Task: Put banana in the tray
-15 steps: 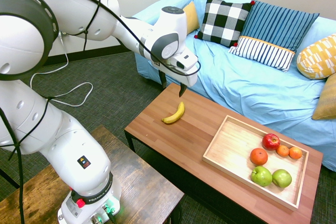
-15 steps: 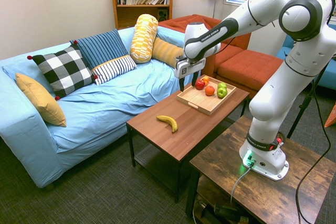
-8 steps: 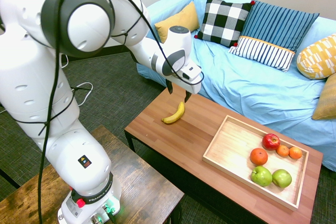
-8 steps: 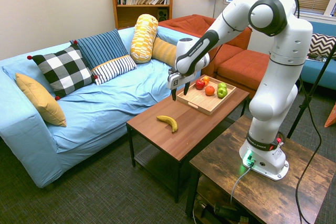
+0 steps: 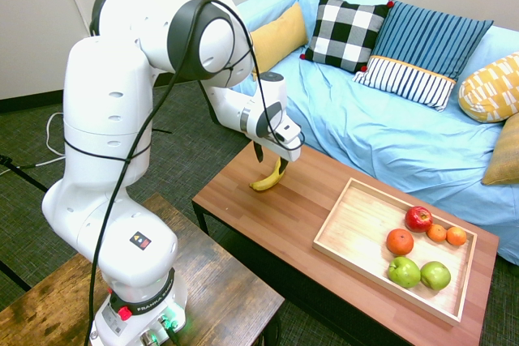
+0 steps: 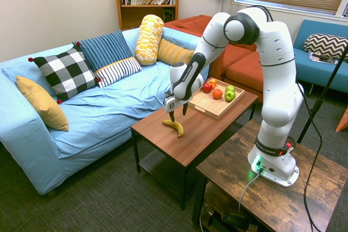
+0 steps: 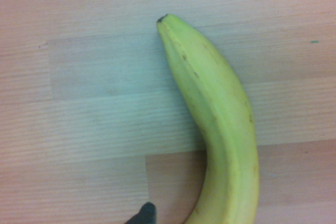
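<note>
tool (image 5: 272, 160) lowered since 0.5 s ago | fingers apart | above banana (image 5: 269, 178)

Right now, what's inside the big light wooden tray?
The shallow light-wood tray holds a red apple, three oranges, and two green apples, all grouped at one end. In the second exterior view the arm hides one end. The curved yellow banana lies on the brown table.

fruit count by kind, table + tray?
banana: 1, on the table
red apple: 1
green apples: 2
oranges: 3, one larger
Total: 7, six of them in the tray
</note>
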Controlling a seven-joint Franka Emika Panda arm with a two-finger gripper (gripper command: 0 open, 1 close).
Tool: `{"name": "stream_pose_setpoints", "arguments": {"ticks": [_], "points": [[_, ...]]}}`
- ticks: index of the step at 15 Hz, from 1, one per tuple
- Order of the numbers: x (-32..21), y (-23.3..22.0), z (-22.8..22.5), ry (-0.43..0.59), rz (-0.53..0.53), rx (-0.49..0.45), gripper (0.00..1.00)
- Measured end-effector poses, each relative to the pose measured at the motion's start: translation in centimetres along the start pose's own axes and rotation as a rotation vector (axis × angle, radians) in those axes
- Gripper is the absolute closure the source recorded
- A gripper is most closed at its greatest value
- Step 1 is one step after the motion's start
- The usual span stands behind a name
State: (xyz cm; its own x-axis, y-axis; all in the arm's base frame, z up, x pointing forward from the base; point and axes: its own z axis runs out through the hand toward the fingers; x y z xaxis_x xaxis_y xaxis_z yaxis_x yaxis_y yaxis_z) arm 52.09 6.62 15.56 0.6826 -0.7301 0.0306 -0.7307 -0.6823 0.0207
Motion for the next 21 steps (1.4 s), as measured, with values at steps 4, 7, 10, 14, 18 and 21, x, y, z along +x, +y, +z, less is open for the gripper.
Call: {"name": "stream_pose_setpoints", "arguments": {"ticks": [4, 7, 10, 14, 18, 21], "points": [[-0.4, -0.8, 4.7, -0.007, 0.003, -0.026, 0.00], [-0.1, -0.8, 6.3, -0.001, 0.024, -0.026, 1.00], [0.0, -0.9, 6.6, 0.003, 0.038, -0.018, 1.00], [-0.3, -1.0, 6.9, 0.003, 0.042, -0.014, 1.00], [0.2, -0.7, 6.9, 0.006, 0.049, -0.013, 1.00], [0.5, -0.4, 6.9, 0.004, 0.036, -0.012, 1.00]]}}
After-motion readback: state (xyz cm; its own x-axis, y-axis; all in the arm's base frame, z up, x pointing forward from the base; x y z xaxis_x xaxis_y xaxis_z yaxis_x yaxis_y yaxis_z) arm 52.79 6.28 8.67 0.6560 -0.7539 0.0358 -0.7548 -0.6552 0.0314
